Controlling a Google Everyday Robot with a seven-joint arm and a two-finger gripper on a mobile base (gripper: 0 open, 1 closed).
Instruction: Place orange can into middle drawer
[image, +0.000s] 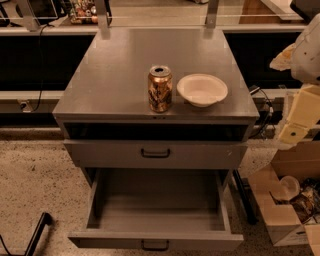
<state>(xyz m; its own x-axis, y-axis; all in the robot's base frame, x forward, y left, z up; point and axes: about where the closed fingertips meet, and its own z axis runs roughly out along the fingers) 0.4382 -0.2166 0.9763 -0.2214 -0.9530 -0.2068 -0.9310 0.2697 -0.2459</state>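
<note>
The orange can (160, 89) stands upright on the grey cabinet top (125, 75), near its front edge at the middle. The middle drawer (157, 200) is pulled out wide below, its flat grey floor bare, with a dark bar handle on its front panel. My gripper (296, 122) hangs at the right edge of the camera view, beside the cabinet's right side and well apart from the can. It holds nothing that I can see.
A white bowl (202, 90) sits just right of the can. Another drawer (155, 153) above the open one shows only its front panel. An open cardboard box (282, 200) with rubbish stands on the floor at the right. A dark bar (37, 231) is at the lower left.
</note>
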